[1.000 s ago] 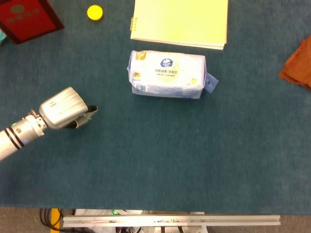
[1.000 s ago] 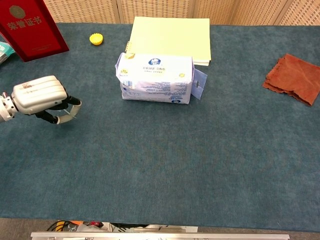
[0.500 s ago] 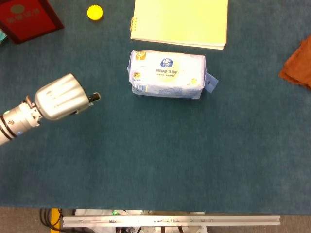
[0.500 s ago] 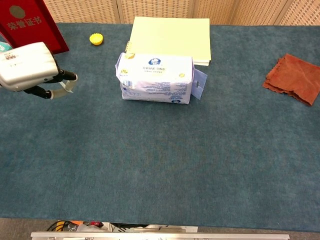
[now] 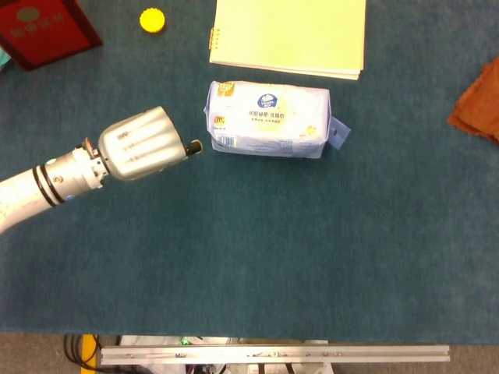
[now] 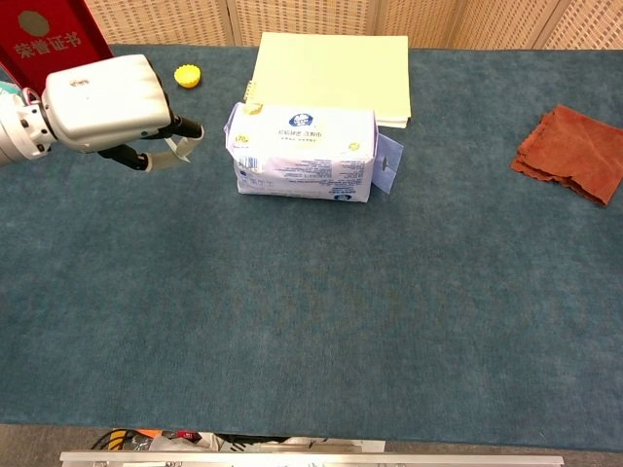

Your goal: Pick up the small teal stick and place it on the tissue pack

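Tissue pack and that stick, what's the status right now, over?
Left hand holds the stick, raised, just left of the tissue pack. Right hand not in view. Pack top bare, nothing between hand and pack.

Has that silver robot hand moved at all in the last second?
Yes. The left robot hand has travelled right, toward the tissue pack, and now sits just beside its left end.

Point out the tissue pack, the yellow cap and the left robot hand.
tissue pack [image 5: 269,118], head view, top face.
yellow cap [image 5: 152,19], head view, centre.
left robot hand [image 6: 107,92], chest view, back of hand.
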You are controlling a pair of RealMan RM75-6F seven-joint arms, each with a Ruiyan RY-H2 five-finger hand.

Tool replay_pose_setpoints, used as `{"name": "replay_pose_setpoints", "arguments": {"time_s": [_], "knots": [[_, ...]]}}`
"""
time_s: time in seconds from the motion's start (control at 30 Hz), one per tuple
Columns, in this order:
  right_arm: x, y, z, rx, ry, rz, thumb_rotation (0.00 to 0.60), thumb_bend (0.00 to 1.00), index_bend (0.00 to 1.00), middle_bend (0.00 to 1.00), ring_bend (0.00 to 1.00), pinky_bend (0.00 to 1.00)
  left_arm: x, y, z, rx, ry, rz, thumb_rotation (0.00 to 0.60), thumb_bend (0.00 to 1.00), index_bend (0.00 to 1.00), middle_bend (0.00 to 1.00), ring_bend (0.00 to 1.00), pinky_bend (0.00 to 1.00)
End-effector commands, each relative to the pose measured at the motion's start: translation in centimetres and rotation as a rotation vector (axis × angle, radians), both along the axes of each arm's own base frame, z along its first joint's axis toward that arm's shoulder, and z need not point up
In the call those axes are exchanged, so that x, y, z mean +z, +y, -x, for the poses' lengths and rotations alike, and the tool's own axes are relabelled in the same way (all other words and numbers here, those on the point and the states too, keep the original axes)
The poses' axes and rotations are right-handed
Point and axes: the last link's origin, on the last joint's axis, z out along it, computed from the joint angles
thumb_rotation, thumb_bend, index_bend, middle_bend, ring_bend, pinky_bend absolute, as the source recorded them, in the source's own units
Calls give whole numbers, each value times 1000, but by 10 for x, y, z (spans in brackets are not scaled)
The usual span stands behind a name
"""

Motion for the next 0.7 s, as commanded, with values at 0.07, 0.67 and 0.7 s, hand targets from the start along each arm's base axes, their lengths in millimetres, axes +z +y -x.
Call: {"name": "replay_pose_setpoints", "arguments": {"time_s": [0.07, 0.67, 0.7], "knots": [[0, -1, -3, 8, 1, -1, 600, 317, 140, 335, 288, 429, -3, 7, -8, 2, 0, -1, 600, 445, 550, 1000, 1000, 967], [-5, -8, 1, -8, 5, -16, 600, 317, 140, 335, 297, 429, -34, 38, -40, 53, 12, 2, 600, 443, 533, 1000, 1000, 960], [-5, -8, 1, -10, 3, -16, 600, 317, 140, 335, 297, 429, -36, 39, -42, 52, 14, 4, 600, 443, 531, 1000, 1000, 960]]}}
